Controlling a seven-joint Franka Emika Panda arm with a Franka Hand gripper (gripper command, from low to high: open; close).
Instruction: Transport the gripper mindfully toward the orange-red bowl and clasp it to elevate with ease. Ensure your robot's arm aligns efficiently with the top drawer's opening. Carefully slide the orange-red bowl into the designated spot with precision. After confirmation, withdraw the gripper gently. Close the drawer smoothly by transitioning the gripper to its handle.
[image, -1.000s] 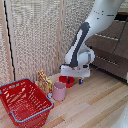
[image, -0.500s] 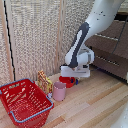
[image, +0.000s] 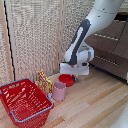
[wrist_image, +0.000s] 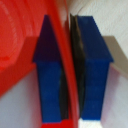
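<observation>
The gripper (wrist_image: 70, 75) pinches the orange-red bowl (image: 65, 79) by its rim; a pink cup (image: 59, 91) stands just beside.

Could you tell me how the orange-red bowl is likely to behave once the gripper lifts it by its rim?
The orange-red bowl looks glossy, so its thin rim may slip between the fingers, which pinch it from both sides. Held by one edge only, it would probably hang tilted from the gripper. It appears small and shallow, so likely light and stiff.

Red plastic basket (image: 24, 102), pink cup (image: 59, 91), perhaps a snack packet (image: 44, 81) between.
</observation>
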